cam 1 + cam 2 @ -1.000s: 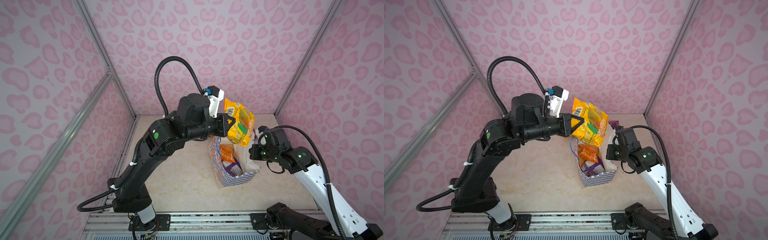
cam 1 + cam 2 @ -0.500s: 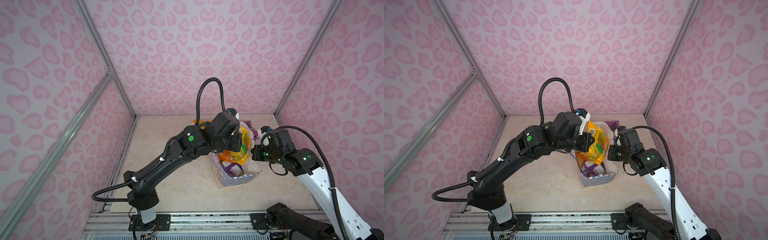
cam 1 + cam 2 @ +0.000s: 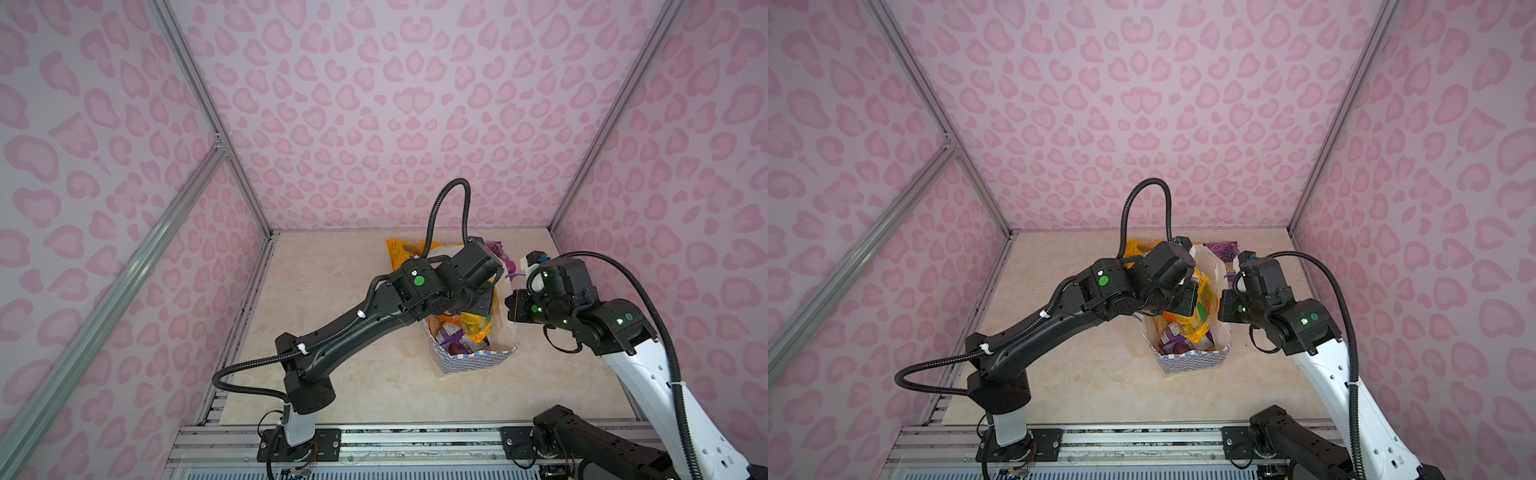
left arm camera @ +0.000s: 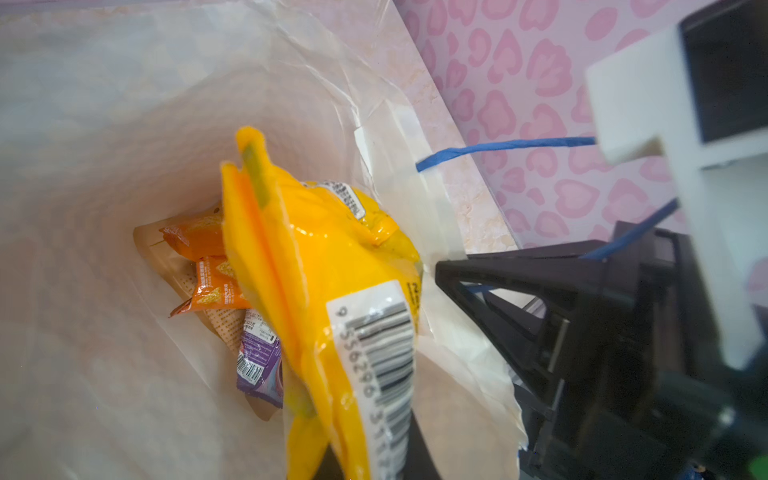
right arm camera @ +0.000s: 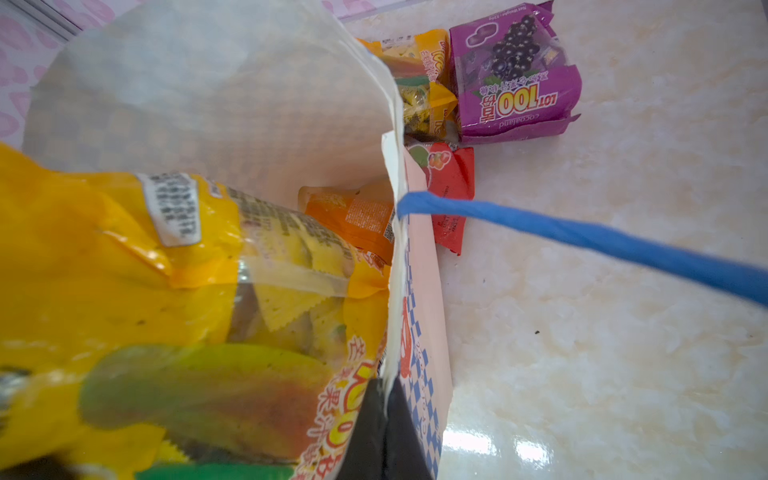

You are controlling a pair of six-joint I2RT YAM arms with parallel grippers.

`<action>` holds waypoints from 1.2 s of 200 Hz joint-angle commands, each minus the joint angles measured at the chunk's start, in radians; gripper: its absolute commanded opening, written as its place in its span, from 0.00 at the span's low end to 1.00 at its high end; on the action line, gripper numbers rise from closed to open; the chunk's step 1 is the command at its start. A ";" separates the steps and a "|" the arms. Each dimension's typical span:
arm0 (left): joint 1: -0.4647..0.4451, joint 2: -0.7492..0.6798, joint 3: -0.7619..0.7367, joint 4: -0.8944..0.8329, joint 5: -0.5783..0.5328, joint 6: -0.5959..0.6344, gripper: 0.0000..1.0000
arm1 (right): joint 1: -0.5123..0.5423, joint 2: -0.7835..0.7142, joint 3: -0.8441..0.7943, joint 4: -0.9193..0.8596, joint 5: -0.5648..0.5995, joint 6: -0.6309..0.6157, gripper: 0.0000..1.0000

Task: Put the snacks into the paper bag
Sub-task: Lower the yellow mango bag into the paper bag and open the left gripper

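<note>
Holding yellow packet (image 3: 1200, 320) partway inside paper bag (image 3: 473, 359) with left claw (image 3: 1185, 301), clenched. Pinching bag's rim with right claw (image 5: 384, 399), clamped tight. On desk (image 3: 374, 374) just beside bag: purple packet (image 5: 515, 79), red packet (image 5: 451, 195).

Tabletop (image 3: 353, 374) bears paper bag (image 3: 473, 360), purple packet (image 5: 515, 79), red packet (image 5: 451, 195), yellow packet (image 5: 426, 99).

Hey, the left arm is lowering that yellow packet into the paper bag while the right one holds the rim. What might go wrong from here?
1. The yellow packet in the left gripper looks wide for the mouth of the paper bag and sits above the orange packets inside. On release it may wedge high or tip out.
2. The right gripper pinches only the thin paper rim. Downward pushing could tear it or pull it free, so the bag sags.
</note>
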 commanded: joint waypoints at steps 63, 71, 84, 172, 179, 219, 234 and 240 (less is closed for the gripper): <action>-0.014 0.077 -0.108 0.018 0.066 0.004 0.11 | 0.001 0.000 -0.023 0.010 0.009 -0.002 0.00; -0.015 0.087 -0.120 0.020 0.064 0.010 0.11 | 0.001 0.001 -0.024 0.012 0.012 -0.003 0.00; -0.007 0.109 -0.130 0.019 0.052 0.020 0.13 | 0.001 0.000 -0.030 0.015 0.011 -0.002 0.00; 0.019 0.086 -0.046 -0.011 -0.023 0.026 0.97 | 0.002 -0.004 -0.031 0.012 0.010 0.006 0.00; 0.019 0.081 -0.037 -0.011 -0.019 0.028 0.97 | 0.001 -0.004 -0.030 0.015 0.008 0.006 0.00; 0.019 0.034 -0.007 0.004 0.008 0.037 0.97 | 0.002 -0.001 -0.029 0.015 0.008 0.006 0.00; 0.019 0.015 0.008 0.008 0.022 0.043 0.97 | 0.001 -0.002 -0.029 0.012 0.010 0.006 0.00; 0.019 0.007 0.015 0.011 0.028 0.045 0.97 | 0.002 -0.004 -0.030 0.011 0.011 0.006 0.00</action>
